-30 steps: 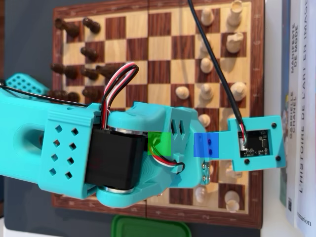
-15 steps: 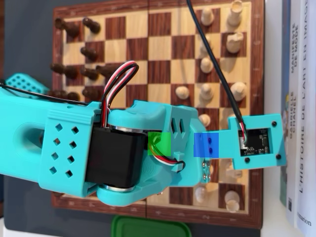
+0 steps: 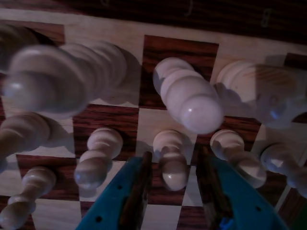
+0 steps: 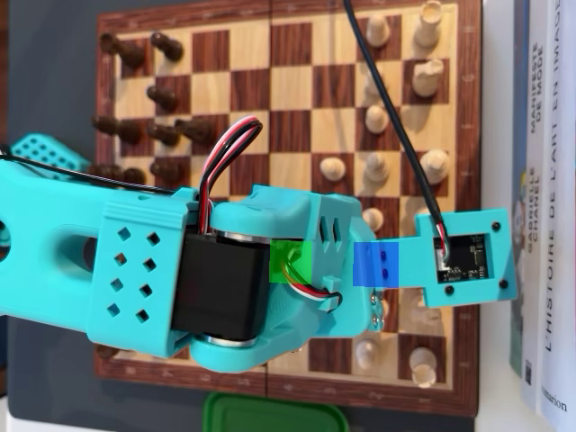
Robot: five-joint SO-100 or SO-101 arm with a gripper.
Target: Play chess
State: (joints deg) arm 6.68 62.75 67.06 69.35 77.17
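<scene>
In the wrist view my gripper [image 3: 175, 154] is open, its teal fingers [image 3: 135, 191] with dark pads standing on either side of a white pawn [image 3: 172, 163] on the wooden chessboard [image 3: 163, 120]. A gap shows on both sides of the pawn. More white pawns [image 3: 96, 158] stand in the same row, with taller white pieces [image 3: 192, 100] behind. In the overhead view the teal arm [image 4: 243, 270] covers the lower middle of the chessboard [image 4: 292, 90] and hides the fingers and that pawn. White pieces [image 4: 427, 76] line the right side, dark pieces [image 4: 166, 135] the left.
One white pawn [image 4: 333, 167] stands forward of its row. Books [image 4: 544, 180] lie along the board's right edge. A green lid [image 4: 274, 414] sits below the board. A black cable [image 4: 387, 108] crosses the white pieces to the camera mount [image 4: 463, 261].
In the overhead view the arm's perforated body and motor have shifted a little to the right; the camera mount has hardly moved. No piece has moved.
</scene>
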